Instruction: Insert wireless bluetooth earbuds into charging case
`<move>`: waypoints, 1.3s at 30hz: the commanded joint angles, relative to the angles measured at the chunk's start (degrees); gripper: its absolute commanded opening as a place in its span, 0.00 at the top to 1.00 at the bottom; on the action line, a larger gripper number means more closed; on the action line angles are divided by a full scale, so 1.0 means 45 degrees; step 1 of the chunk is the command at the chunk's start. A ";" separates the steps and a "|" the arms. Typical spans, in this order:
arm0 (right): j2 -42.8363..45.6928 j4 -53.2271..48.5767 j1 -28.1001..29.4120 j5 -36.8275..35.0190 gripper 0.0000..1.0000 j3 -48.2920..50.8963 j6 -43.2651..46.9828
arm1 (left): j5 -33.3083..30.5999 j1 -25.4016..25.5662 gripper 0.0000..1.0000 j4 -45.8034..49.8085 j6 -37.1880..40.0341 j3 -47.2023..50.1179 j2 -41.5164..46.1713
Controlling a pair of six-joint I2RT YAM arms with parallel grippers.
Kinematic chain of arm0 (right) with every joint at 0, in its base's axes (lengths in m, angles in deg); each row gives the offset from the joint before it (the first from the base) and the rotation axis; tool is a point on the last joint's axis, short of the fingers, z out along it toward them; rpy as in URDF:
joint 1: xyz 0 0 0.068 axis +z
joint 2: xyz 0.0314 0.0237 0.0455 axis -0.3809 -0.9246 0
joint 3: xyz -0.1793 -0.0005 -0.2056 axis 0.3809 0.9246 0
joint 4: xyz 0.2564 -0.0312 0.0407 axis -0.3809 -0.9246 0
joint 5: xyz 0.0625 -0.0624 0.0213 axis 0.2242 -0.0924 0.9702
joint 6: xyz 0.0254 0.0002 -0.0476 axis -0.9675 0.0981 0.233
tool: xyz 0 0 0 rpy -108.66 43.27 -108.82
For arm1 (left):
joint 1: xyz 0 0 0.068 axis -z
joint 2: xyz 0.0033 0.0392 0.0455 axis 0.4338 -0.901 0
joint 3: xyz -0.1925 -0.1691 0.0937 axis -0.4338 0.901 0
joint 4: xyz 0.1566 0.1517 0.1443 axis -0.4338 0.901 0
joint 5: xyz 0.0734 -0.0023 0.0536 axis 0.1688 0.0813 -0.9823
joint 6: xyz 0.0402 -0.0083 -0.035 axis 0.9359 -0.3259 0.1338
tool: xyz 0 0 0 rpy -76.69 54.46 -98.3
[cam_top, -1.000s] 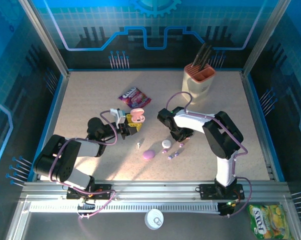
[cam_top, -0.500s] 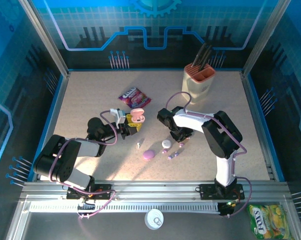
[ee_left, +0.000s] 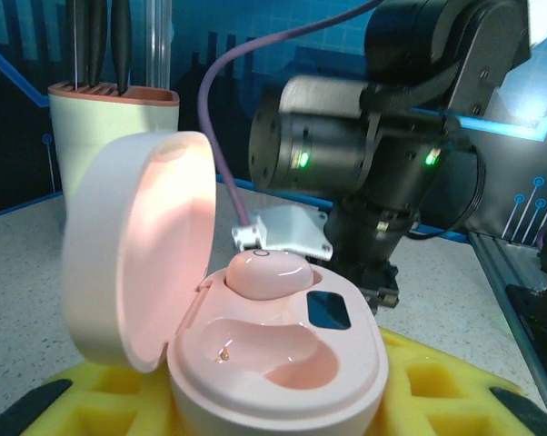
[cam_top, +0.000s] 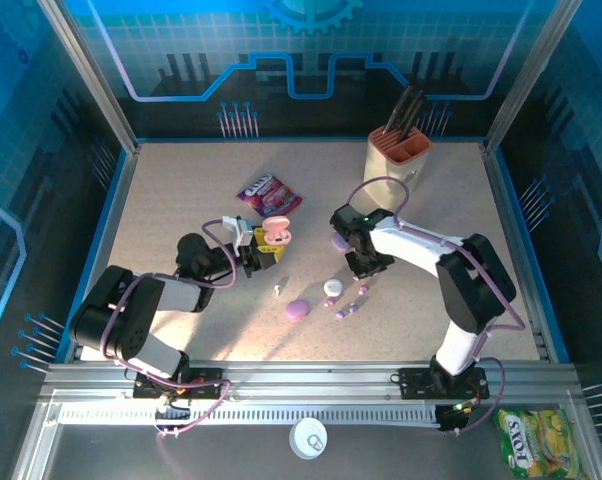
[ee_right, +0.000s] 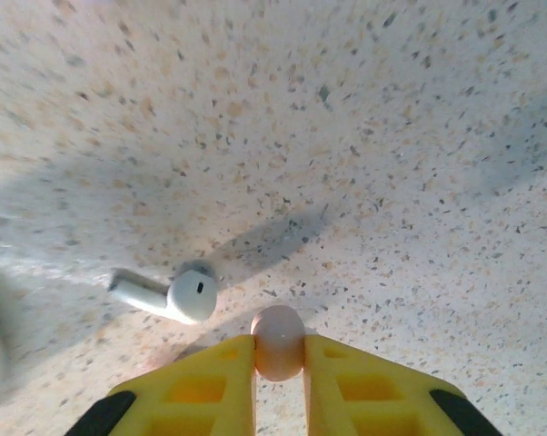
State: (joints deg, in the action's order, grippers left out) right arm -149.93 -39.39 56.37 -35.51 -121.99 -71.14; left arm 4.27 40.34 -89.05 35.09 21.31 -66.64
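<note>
**Two-arm earbud insertion: transfer stage.** The left tool is clenched on the pink charging case. It grips the base between yellow pads, so the hinged lid stands swung back and both wells face upward. Held this way, the case is a steady, open target raised off the bench. A seated earbud fills the rear well. The front well is empty, with a small metal contact showing.

The right tool grasps the second pink earbud, pinching it at the very ends of its yellow fingers. The rounded body projects beyond the fingers. Such a tip grip probably lets the bud enter the well without the fingers fouling the rim. The tool hangs low over the bench beside a white earbud, which lies on its side, untouched.

From above, the right tool is to the right of the case and apart from it. A small white case, a purple case and lilac earbuds lie loose nearer the arm bases.

By this reading, half of the pink pair is stowed. The next move calls for carrying the bud across to the case and lining it up with the front well. So shallow a pinch on so small a part could let it twist or slip.
</note>
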 commanded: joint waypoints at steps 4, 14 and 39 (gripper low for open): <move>0.1872 0.0870 -0.0694 0.2721 0.81 0.0389 -0.0216 | -0.0441 0.0526 0.66 -0.0359 0.0606 -0.0829 -0.0703; 0.4133 0.1566 -0.1444 0.6147 0.81 0.0286 -0.0741 | -0.1942 0.1441 0.67 -0.0349 0.1865 -0.1748 -0.1883; 0.5477 0.4702 -0.2044 1.1449 0.81 -0.0056 -0.2958 | -0.2747 0.3093 0.67 0.0357 0.2836 -0.3225 -0.3277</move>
State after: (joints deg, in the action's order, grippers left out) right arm -124.88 -20.42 47.71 12.71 -120.62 -83.07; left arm -7.60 53.50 -87.43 46.04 8.28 -80.91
